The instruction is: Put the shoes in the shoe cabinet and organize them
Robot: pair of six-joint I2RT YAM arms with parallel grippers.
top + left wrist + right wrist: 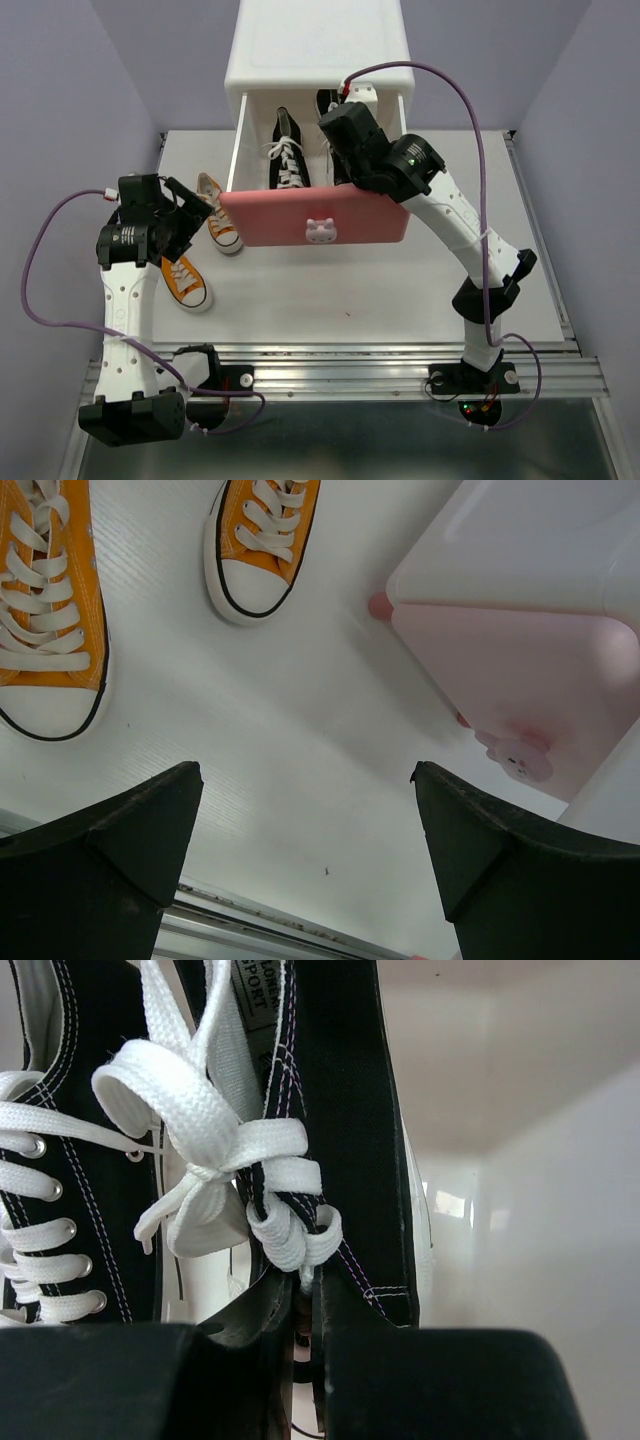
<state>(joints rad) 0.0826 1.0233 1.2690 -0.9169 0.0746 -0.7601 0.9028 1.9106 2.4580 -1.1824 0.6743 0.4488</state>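
Observation:
The shoe cabinet [315,50] stands at the back with its pink drawer [315,215] pulled out. One black shoe [288,155] lies in the drawer. My right gripper [335,130] reaches into the drawer's right side, shut on the second black shoe [340,1110] at its upper edge beside the lace bow. The first black shoe [60,1160] lies just left of it. Two orange shoes [218,215] [185,282] rest on the table left of the drawer. My left gripper [195,205] hovers over them, open and empty [305,820], with both orange shoes [45,610] [262,540] ahead.
The drawer front [520,680] with its bunny knob [520,760] juts over the table to the right of my left gripper. The drawer's white inner wall [560,1210] is close on the right of the held shoe. A metal rail [340,365] edges the table near the arm bases.

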